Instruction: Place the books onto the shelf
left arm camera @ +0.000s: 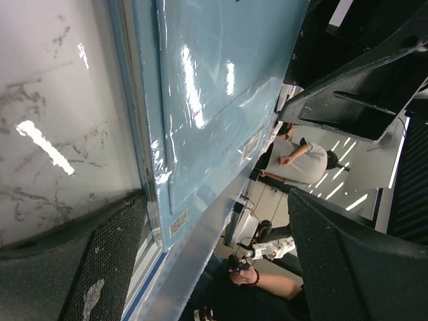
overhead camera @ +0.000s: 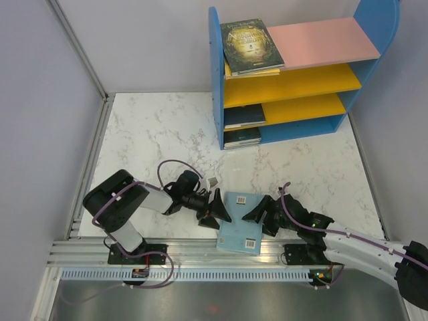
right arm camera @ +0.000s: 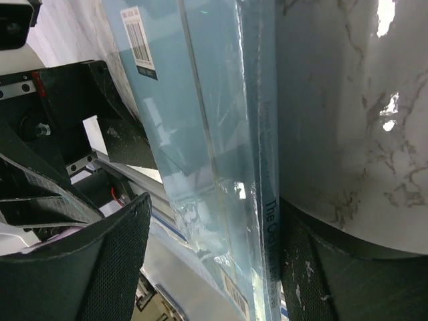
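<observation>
Top external view gives you the light blue book (overhead camera: 239,224) lying flat on the marble table (overhead camera: 154,134), close to the front edge, with its near end reaching the metal rail (overhead camera: 200,257). It is well apart from the shelf (overhead camera: 216,80), which stands at the far right corner. Your left gripper (overhead camera: 219,210) sits at the book's left edge and your right gripper (overhead camera: 258,215) at its right edge, so the book lies between the two tools. On the left wrist camera your jaws stand wide: one meshed finger (left arm camera: 100,267) is down by the marble beside the book's edge and the other (left arm camera: 348,261) is well clear on the cover side, neither pressing on the book. On the right wrist camera you see the same: jaws wide, one finger (right arm camera: 87,267) on the cover side and one (right arm camera: 348,274) on the marble side, with the spine running between them and nothing clamped. On the shelf, a dark green book (overhead camera: 252,45) lies on the pink top board (overhead camera: 328,40), a yellow book (overhead camera: 254,72) sits just below it, and two dark books (overhead camera: 244,116) rest on the lower levels at the left end.
</observation>
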Robot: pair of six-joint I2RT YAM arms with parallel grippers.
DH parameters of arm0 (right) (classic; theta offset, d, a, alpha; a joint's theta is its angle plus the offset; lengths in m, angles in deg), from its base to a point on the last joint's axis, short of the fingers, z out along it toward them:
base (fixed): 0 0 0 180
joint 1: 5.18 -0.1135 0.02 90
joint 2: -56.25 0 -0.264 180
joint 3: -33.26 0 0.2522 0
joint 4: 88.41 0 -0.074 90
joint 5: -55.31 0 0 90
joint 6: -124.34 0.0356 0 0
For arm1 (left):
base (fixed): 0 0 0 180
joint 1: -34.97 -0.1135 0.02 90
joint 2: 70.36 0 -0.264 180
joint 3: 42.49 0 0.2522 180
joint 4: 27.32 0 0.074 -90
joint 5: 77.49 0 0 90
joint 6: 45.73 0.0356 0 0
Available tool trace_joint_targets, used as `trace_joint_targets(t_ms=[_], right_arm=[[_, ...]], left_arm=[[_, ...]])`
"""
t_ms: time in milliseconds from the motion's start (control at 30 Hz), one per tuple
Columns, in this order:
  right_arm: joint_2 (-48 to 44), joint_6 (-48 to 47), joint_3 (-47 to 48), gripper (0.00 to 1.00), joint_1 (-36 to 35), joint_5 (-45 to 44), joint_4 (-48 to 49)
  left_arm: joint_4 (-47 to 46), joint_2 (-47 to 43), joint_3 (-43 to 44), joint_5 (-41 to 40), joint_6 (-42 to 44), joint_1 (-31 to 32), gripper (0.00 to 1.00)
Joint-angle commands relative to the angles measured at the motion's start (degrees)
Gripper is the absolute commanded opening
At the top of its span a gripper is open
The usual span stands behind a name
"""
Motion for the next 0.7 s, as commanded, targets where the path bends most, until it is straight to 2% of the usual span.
trace_joint_targets(t_ms=[0,67,133,167,200,267,300,333,600,667], right_arm=[[0.34,3.16,-2.28,0.74,-3.08,-6.50,-6.35],[-1.86,3.86,-2.02,0.69,-3.17,-8.16,-7.32],[-5.82,5.08,-1.58,0.56,-3.17,-8.96,-9.86],[-7.31,5.35,-1.05,0.47,-3.17,-10.01,-11.96],[-9.94,5.70,-0.70,0.31,-3.08,-10.54,-13.11],[-12.32,5.88,0.09,0.18,-3.17,-11.16,-14.52],[-14.08,5.71,0.35,0.05,-3.08,-11.51,-14.88],[-14.79,5.53,0.62,0.00,-3.17,-11.42,-14.88],[-17.09,-0.09,9.14,0.00,-3.08,-12.92,-13.83],[-16.21,-0.88,11.42,0.00,-3.08,-12.04,-12.26]], left_arm=[[0.32,3.28,-4.65,-5.54,-4.96,0.72,0.89],[-0.21,2.32,-5.70,-5.72,-5.22,0.72,0.89],[-0.21,1.61,-6.23,-5.81,-5.48,0.72,0.89],[-0.21,0.57,-6.75,-5.98,-5.57,0.72,0.89],[-0.21,0.03,-7.02,-6.07,-5.75,0.72,0.89],[0.57,-2.07,-7.37,-6.25,-6.01,0.72,0.89],[1.19,-3.12,-7.46,-6.42,-6.01,0.72,0.89],[2.32,-4.18,-7.46,-6.68,-5.58,0.72,0.89],[23.67,-22.08,-2.28,-13.36,1.81,-1.91,0.90],[24.83,-25.18,-2.10,-13.98,2.07,-3.41,0.91]])
